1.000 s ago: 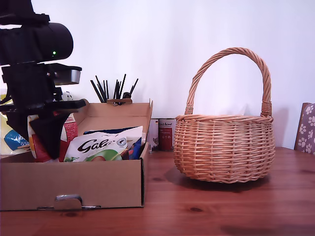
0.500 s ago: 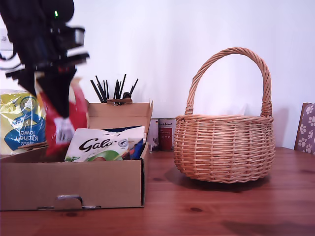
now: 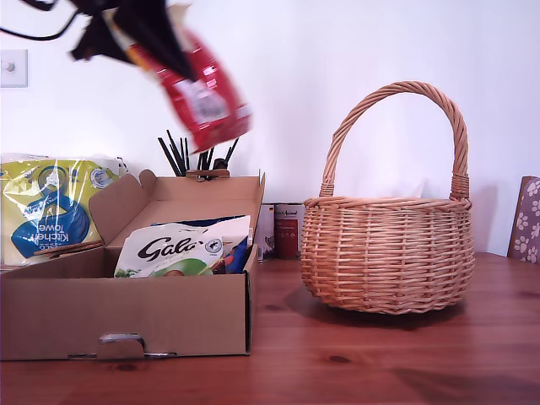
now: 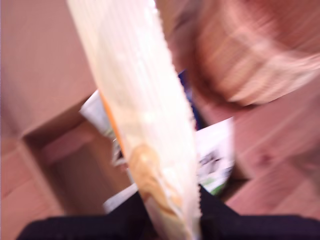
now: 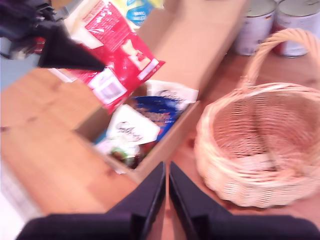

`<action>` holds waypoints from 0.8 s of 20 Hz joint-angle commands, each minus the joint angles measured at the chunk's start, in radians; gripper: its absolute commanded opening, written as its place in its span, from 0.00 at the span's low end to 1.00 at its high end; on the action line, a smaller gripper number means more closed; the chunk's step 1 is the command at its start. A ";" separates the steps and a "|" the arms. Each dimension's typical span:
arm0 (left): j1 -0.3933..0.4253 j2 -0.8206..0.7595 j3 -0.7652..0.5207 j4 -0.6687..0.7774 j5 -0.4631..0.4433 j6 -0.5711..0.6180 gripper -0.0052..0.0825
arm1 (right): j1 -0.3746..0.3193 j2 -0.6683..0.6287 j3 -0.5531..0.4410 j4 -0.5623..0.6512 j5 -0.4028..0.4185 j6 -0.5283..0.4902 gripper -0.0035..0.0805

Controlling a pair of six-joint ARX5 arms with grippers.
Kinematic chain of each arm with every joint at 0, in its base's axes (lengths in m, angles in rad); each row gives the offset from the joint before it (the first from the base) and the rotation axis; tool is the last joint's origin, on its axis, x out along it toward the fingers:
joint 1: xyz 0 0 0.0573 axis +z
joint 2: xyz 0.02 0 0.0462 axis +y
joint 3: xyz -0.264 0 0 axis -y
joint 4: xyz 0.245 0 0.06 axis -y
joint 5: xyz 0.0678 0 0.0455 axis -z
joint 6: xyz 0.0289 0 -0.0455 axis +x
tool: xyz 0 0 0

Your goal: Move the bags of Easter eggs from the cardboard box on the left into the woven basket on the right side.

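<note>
First tool (image 3: 139, 34) gripping red bag (image 3: 202, 97), "Gala" pouch (image 3: 181, 249) in box

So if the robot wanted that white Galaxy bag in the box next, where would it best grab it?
Probably by its raised upper edge, coming from above. The white bag leans up on the other pouches inside the cardboard box, so its top edge stands free near the wall on the exterior view's right. The box walls block a sideways approach, while the open top leaves room overhead.
</note>
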State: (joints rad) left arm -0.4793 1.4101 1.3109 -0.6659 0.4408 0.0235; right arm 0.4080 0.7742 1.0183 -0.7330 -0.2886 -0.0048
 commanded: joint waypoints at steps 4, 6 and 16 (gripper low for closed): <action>-0.111 0.019 0.000 0.240 0.011 -0.028 0.03 | 0.003 -0.061 -0.005 0.000 0.072 -0.003 0.03; -0.149 0.044 0.000 0.342 0.004 -0.051 0.04 | 0.003 -0.077 -0.005 -0.013 0.090 -0.003 0.03; -0.276 0.362 0.000 0.769 -0.121 0.022 0.03 | 0.003 -0.110 -0.005 -0.022 0.090 0.008 0.03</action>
State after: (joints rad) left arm -0.7509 1.7561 1.3109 0.0620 0.3328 0.0200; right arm 0.4076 0.6758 1.0183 -0.7593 -0.1989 -0.0006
